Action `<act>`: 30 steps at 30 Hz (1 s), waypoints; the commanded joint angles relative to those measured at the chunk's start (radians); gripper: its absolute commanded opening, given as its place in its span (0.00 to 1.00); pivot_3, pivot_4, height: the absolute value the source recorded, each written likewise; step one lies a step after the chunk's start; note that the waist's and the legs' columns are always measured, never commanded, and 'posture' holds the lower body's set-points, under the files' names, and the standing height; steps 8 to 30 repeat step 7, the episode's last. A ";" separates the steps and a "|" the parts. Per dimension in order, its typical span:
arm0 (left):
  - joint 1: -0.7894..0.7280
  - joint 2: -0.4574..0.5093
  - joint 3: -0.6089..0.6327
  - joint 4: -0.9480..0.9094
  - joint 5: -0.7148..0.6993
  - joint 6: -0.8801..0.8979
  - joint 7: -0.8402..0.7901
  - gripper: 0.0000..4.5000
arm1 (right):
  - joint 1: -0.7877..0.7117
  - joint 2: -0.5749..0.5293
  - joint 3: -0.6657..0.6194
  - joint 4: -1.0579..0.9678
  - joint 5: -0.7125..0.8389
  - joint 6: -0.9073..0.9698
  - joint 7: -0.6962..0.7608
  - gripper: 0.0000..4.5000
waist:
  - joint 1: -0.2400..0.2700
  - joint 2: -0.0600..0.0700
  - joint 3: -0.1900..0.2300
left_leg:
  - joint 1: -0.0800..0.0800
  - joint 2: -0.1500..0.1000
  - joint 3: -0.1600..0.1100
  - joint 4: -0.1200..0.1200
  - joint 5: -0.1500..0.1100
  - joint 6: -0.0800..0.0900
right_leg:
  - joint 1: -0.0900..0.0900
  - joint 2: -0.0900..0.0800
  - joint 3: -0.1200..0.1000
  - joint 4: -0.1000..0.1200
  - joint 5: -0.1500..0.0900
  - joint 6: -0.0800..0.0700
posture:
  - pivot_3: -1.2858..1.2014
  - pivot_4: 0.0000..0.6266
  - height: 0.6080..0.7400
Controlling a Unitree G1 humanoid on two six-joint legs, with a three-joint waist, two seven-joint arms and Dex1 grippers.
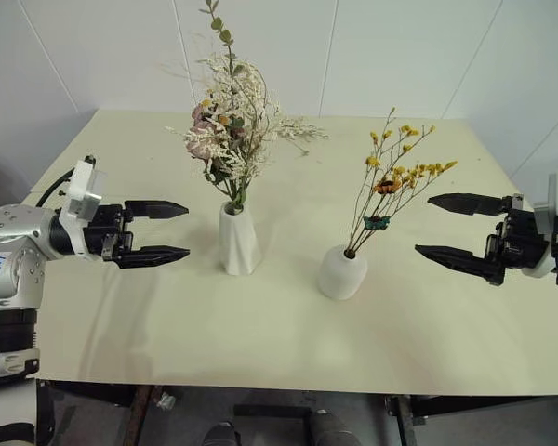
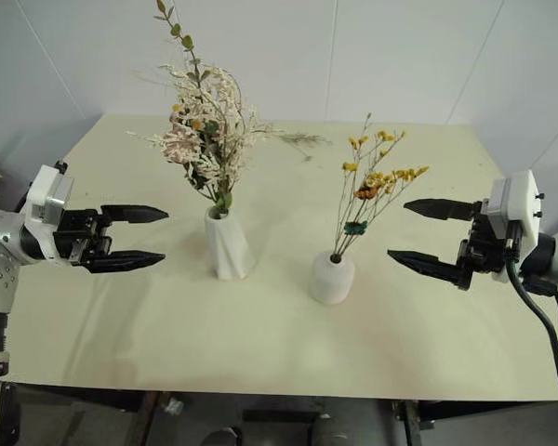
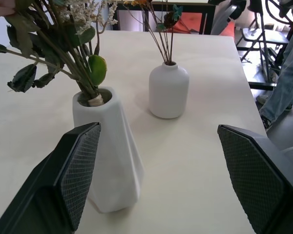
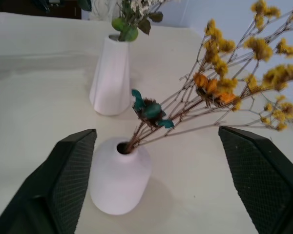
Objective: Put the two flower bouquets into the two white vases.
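White wall panels back a pale cream worktop [image 1: 260, 344] that carries two white vases, each with one bouquet standing in it. One vase is the taller, tapered vase with twisted facets [image 1: 238, 240], standing left of the worktop's middle; from its mouth rises the bushy bouquet [image 1: 231, 125] of pink roses, green leaves and white sprigs, one leafy stem reaching highest. The other is the squat, rounded vase [image 1: 341, 272], standing to the right of the tall one and a little nearer the robot, clearly apart from it; its small top hole holds the sparse bouquet [image 1: 391, 181] of thin dark stems with small yellow-orange blooms, leaning to the right, with a teal dried flower among the stems above the vase's mouth. Two grippers hang over the worktop, one at each side, both empty. The left gripper [image 1: 158, 230] points level toward the tall vase from the left, its two black jaws spread apart, near the vase without touching it. The right gripper [image 1: 451, 228] points level toward the sparse bouquet from the right, its two jaws likewise spread wide, short of the blooms. A few loose dried twigs [image 2: 298, 139] lie on the worktop behind the tall vase. In the left wrist view a person's leg [image 3: 285, 80] stands beyond the right edge of the worktop.
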 commanded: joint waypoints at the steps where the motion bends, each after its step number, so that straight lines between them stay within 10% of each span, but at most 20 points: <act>1: 0.044 0.020 0.051 -0.062 -0.031 0.001 0.028 0.91 | -0.021 -0.013 -0.002 0.039 -0.023 -0.041 0.038 0.94 | -0.001 0.000 0.000 | 0.000 0.000 0.000 0.000 0.000 0.000 | 0.000 0.000 0.000 0.000 0.000 0.000 | 0.52 0.24 1.00; 30: 0.095 0.021 0.072 -0.111 -0.054 0.012 0.063 0.91 | -0.075 -0.009 0.026 0.114 -0.062 -0.075 0.066 0.94 | -0.001 0.000 0.000 | 0.000 0.000 0.000 0.000 0.000 0.000 | 0.000 0.000 0.000 0.000 0.000 0.000 | 0.52 0.24 1.00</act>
